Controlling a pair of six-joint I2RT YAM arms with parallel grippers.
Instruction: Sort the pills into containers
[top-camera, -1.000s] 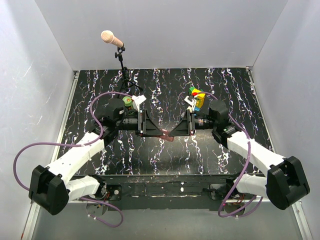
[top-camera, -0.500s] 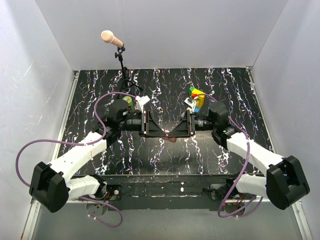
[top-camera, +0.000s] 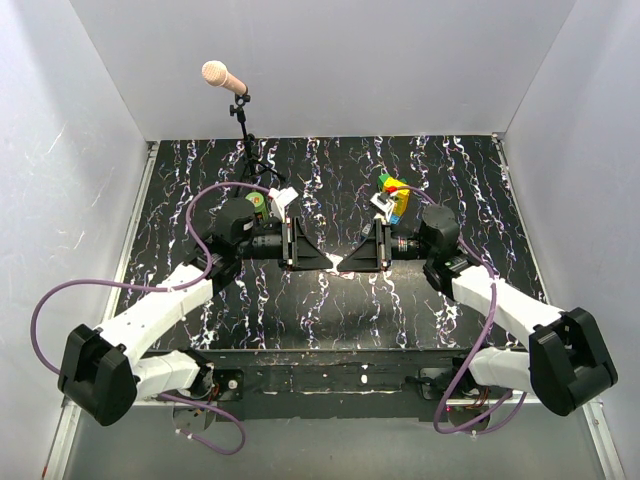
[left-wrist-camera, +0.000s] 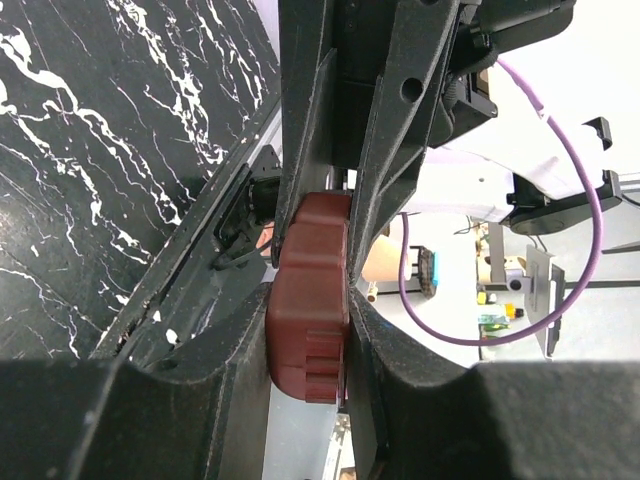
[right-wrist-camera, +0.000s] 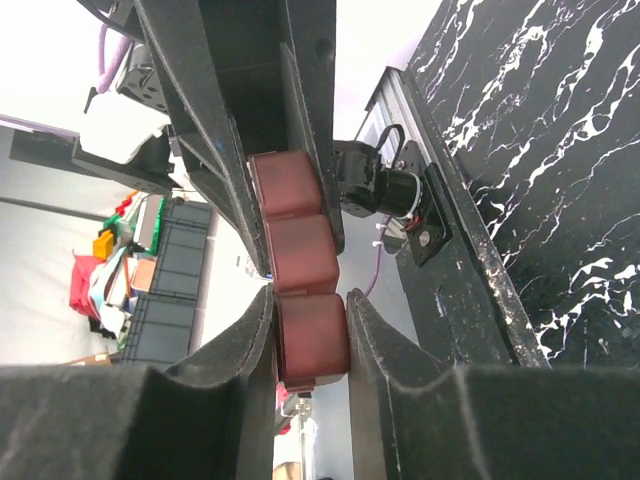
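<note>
While both arms met near the middle of the top view, the left gripper (top-camera: 328, 263) was clamped tight on one end of the small dark red-brown rectangular box (left-wrist-camera: 310, 300). The right gripper (top-camera: 350, 262) was pinched on the other end, so the box sat bridged between the two. The small green cylindrical bottle (top-camera: 257, 203) stood up and to the left, right by the left arm on the black white-veined table (top-camera: 330, 170). The yellow-and-blue toy brick stack (top-camera: 394, 196) sat upper right of centre.
</note>
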